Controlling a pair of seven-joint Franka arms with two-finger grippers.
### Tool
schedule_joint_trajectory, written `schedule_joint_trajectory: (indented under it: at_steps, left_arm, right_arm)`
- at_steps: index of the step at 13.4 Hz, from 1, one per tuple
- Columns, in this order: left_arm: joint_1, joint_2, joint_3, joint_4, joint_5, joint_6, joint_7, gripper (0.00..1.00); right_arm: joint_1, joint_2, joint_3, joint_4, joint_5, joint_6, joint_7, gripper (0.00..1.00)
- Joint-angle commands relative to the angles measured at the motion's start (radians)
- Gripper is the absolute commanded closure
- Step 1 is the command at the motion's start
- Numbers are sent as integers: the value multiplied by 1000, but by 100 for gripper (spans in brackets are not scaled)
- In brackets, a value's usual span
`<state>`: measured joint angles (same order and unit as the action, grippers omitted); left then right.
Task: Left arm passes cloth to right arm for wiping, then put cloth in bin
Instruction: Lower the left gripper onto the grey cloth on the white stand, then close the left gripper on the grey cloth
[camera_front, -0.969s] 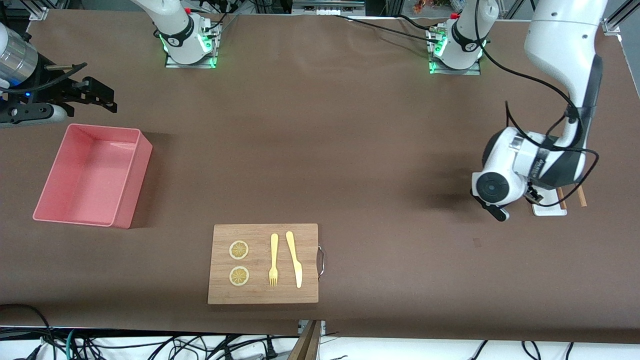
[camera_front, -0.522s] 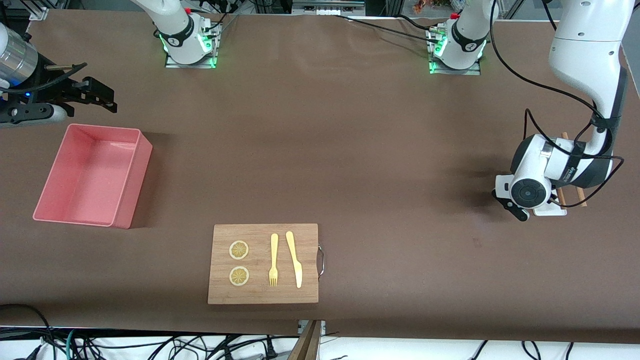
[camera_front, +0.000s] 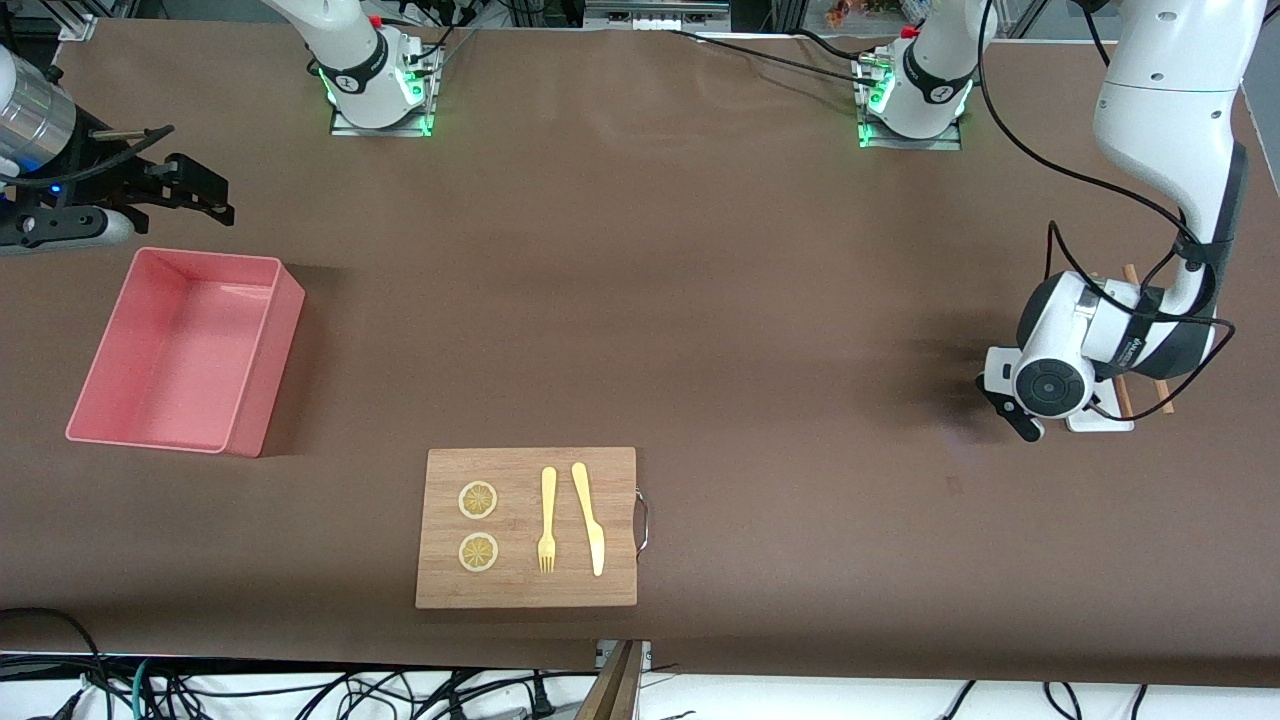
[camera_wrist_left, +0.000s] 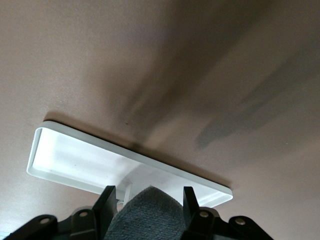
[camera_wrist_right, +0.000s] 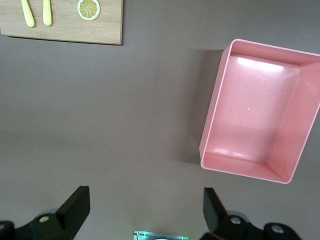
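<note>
The dark grey cloth (camera_wrist_left: 145, 216) bulges up between the fingers of my left gripper (camera_wrist_left: 149, 192), which is part open around it just over the small white tray (camera_wrist_left: 75, 160). In the front view the left gripper (camera_front: 1022, 420) is low at the tray (camera_front: 1102, 421), toward the left arm's end of the table; the cloth is hidden there by the wrist. My right gripper (camera_front: 195, 180) is open and empty, in the air beside the pink bin (camera_front: 262, 380), and waits. The right wrist view shows its open jaws (camera_wrist_right: 145, 200) and the empty bin (camera_wrist_right: 212, 115).
A wooden cutting board (camera_front: 527, 528) with a yellow fork, a knife and two lemon slices lies nearer the front camera, mid-table; its corner shows in the right wrist view (camera_wrist_right: 65, 27). Two brown sticks (camera_front: 1160, 392) lie by the tray.
The left arm swung toward its own end of the table, bringing the gripper to the white tray, then eased back slightly. The right arm has not moved.
</note>
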<state>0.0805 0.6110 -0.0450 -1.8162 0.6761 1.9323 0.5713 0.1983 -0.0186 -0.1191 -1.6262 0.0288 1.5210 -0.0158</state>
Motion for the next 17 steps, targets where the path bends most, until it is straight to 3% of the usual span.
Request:
schedule_joint_trajectory:
  at_steps: [1,6,13,17]
  left_arm:
    - [8,-3,-1,1,-3,10,27,37]
    - [45,9,-1,9,-13,1,35,32]
    - [24,67,-1,100,-23,-38,48,35]
    - [21,73,-1,104,-23,-50,48,35]
  right_arm:
    - [-8,9,4,22,-12,-16,-10,0]
    - [-10,9,4,22,-12,-16,-13,0]
    - [-10,9,3,22,-12,-16,-15,0]
    - [-10,9,3,22,-12,-16,-15,0]
